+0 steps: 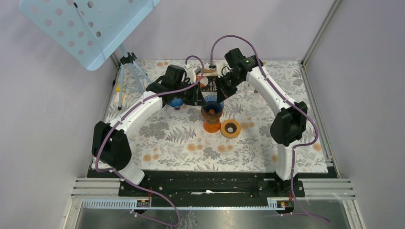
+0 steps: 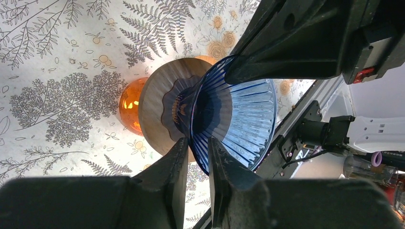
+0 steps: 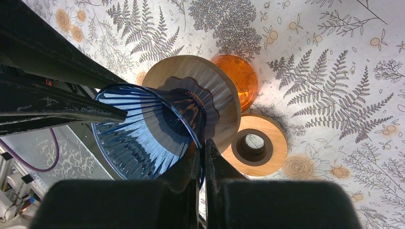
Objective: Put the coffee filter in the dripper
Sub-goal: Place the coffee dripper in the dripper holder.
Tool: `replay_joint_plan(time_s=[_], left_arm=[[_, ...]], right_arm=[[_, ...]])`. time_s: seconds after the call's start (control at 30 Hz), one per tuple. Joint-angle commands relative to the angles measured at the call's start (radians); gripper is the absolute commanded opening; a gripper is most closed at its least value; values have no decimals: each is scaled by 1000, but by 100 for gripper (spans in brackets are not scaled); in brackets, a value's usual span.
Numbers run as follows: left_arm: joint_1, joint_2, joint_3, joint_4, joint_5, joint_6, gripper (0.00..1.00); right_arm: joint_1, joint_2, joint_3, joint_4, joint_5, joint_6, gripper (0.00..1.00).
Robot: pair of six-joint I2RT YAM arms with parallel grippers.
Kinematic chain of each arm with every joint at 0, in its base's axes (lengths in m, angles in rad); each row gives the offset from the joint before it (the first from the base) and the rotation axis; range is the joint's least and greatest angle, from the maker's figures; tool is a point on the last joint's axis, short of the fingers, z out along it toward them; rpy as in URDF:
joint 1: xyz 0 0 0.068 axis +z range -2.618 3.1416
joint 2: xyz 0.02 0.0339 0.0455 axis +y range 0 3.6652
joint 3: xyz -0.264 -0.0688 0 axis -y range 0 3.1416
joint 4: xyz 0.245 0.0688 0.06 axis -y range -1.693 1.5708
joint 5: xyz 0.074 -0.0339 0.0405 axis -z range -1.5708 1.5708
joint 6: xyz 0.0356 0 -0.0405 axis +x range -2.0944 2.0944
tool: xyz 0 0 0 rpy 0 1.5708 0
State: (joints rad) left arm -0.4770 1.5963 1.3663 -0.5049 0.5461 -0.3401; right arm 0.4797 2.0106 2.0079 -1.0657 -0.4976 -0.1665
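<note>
The blue ribbed glass dripper (image 1: pixel 211 101) sits on a wooden disc (image 3: pixel 224 90) atop an orange glass carafe (image 1: pixel 211 125). No coffee filter shows in any view; the dripper's inside (image 2: pixel 239 114) looks bare. My left gripper (image 2: pixel 197 140) straddles the dripper's near rim with a narrow gap between its fingers. In the top view the left gripper (image 1: pixel 199 95) is just left of the dripper. My right gripper (image 3: pixel 200 143) is shut on the opposite rim of the dripper (image 3: pixel 143 129). In the top view the right gripper (image 1: pixel 220 95) is at its right side.
A wooden ring (image 1: pixel 230 128) lies on the fern-patterned cloth just right of the carafe; it also shows in the right wrist view (image 3: pixel 274 143). A blue object (image 1: pixel 176 102) sits under the left arm. A dark packet (image 1: pixel 206 82) lies behind. A tripod (image 1: pixel 129 71) stands back left.
</note>
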Motion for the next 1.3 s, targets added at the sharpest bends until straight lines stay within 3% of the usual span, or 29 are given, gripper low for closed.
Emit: replay_joint_plan(time_s=[0.0, 0.53, 1.27], left_arm=[[-3, 17, -10, 34, 17, 12, 18], [-3, 31, -59, 34, 7, -22, 0], [-42, 31, -145, 37, -77, 54, 0]], right_arm=[[18, 29, 34, -8, 34, -7, 0], [26, 69, 25, -11, 61, -22, 0], [69, -65, -286, 217, 112, -8, 0]])
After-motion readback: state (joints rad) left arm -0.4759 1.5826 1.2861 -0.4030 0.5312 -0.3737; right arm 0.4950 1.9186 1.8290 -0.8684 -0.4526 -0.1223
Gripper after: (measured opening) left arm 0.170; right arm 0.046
